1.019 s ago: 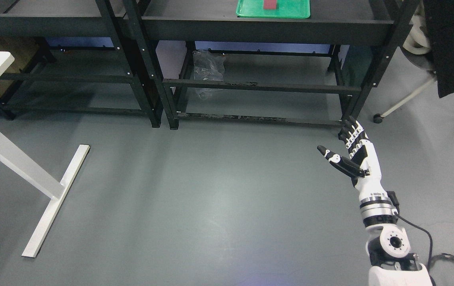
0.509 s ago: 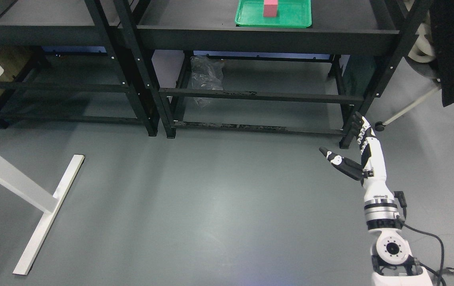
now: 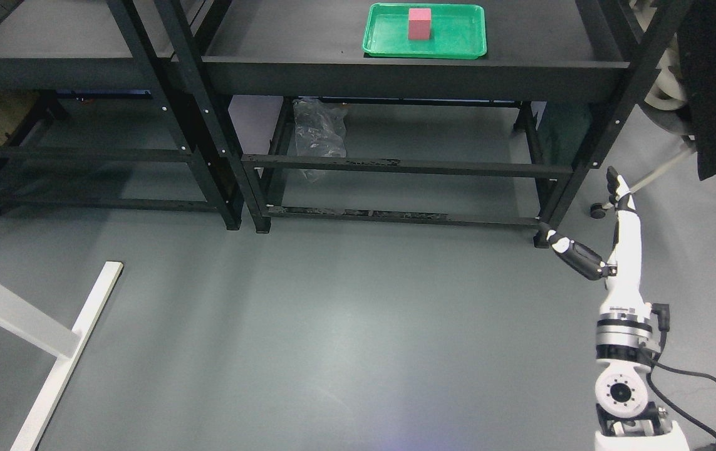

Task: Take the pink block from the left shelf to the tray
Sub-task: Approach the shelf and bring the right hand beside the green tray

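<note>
– where's the block (image 3: 420, 23) sitting relative to the right hand (image 3: 608, 235)?
– in the tray (image 3: 451, 47), on the shelf (image 3: 408, 69) top, well up and left of it. second shelf (image 3: 51, 62) further left.

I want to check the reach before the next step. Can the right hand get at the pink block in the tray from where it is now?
Probably not yet. The right hand is held out open, well above the floor, well short of the pink block standing in the green tray on the shelf top. Nothing blocks the way; the arm must extend.
</note>
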Robot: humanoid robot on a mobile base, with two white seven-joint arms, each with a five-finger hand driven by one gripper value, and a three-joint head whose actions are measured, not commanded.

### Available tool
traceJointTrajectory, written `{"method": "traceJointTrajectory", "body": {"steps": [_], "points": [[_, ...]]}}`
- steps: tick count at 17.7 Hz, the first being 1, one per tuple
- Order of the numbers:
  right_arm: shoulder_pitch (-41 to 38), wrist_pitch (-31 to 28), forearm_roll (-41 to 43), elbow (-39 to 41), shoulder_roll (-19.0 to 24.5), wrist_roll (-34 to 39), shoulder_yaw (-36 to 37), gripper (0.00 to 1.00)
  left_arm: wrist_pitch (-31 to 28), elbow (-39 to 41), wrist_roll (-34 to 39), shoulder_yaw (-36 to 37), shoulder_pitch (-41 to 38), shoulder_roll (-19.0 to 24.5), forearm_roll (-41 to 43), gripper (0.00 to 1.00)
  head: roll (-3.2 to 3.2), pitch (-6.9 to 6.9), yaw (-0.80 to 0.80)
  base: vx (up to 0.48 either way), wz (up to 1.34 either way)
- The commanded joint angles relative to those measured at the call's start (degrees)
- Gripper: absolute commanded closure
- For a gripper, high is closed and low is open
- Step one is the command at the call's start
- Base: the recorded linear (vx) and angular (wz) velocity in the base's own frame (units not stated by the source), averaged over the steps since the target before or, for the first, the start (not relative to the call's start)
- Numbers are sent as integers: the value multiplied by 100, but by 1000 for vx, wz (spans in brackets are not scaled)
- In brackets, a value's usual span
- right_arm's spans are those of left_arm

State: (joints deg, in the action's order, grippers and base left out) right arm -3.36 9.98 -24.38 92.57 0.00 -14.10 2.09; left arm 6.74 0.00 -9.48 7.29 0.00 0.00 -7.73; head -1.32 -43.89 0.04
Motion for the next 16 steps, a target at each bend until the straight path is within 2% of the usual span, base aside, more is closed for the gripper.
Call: {"method": "traceJointTrajectory", "body": {"steps": [1,5,13,16], "points": [[2,-119,-3231,85,-100,-57,-76,1,3,100,-1,0,-114,100,0,0,0,0,0,135,51],[-77,592,-3328,85,-100,-57,-279,1,3,100,-1,0,-114,100,0,0,0,0,0,170,79],[37,663,-3231,85,-100,-31,-244,1,3,100,-1,0,-114,100,0,0,0,0,0,220,77],[37,908,-3214,85,-100,-171,-104,0,3,100,-1,0,-114,100,0,0,0,0,0,206,46]]}}
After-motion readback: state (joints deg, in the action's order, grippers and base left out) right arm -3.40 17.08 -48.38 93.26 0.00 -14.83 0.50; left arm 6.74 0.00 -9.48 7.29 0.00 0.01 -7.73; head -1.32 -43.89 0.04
